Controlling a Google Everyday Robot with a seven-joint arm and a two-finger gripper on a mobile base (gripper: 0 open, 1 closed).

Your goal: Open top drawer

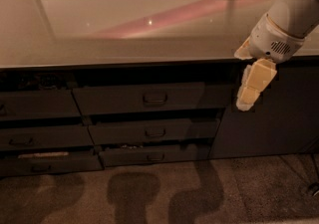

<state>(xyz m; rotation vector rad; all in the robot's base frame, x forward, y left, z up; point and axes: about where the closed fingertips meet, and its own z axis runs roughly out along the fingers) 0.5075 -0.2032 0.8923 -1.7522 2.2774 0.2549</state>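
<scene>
The top drawer is the widest dark grey front under the counter, with a small loop handle at its centre. It stands out a little from the cabinet, with a dark gap above it. My gripper, cream-coloured on a white arm, hangs just below the counter edge. It is to the right of the drawer's right end and well right of the handle, touching nothing.
A glossy pale countertop overhangs the drawers. Two shorter drawers sit below the top one, each slightly out. More drawers are at the left. A dark cabinet door is at the right. Carpet floor lies below.
</scene>
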